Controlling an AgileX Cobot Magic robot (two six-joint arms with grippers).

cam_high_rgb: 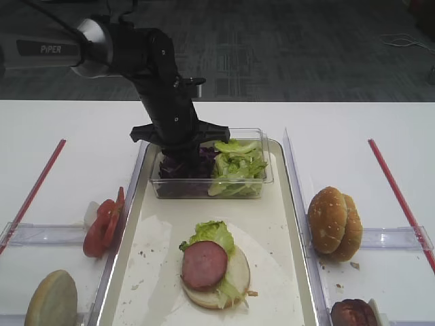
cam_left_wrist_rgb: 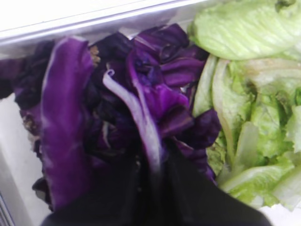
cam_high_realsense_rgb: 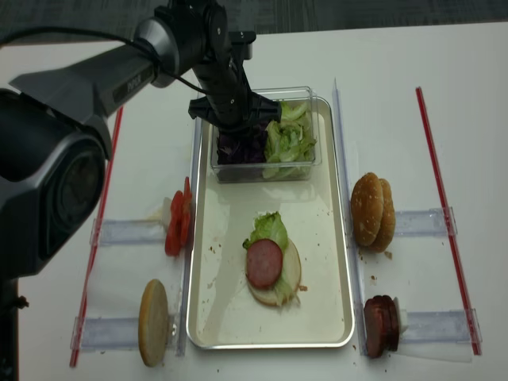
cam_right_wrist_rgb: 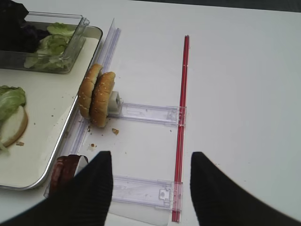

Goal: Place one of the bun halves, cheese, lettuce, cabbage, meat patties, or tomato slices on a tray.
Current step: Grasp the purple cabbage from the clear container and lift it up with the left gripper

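Observation:
Purple cabbage [cam_left_wrist_rgb: 155,94] lies in the left half of a clear tub [cam_high_rgb: 204,189] at the far end of the tray [cam_high_rgb: 285,272], beside light green lettuce [cam_high_rgb: 236,166]. My left gripper [cam_left_wrist_rgb: 153,174] reaches down into the tub and is shut on a cabbage leaf, pinching its pale vein. On the tray's paper sits a bun half with lettuce and a meat patty [cam_high_rgb: 204,266] on top. My right gripper [cam_right_wrist_rgb: 150,188] hangs open over the table right of the tray, holding nothing.
Two bun halves [cam_high_rgb: 334,223] stand on edge right of the tray, with meat patties [cam_high_rgb: 353,314] nearer the front. Tomato slices [cam_high_rgb: 103,224] and another bun half [cam_high_rgb: 51,299] stand to its left. Red strips [cam_high_rgb: 397,197] and clear plastic holders line both sides.

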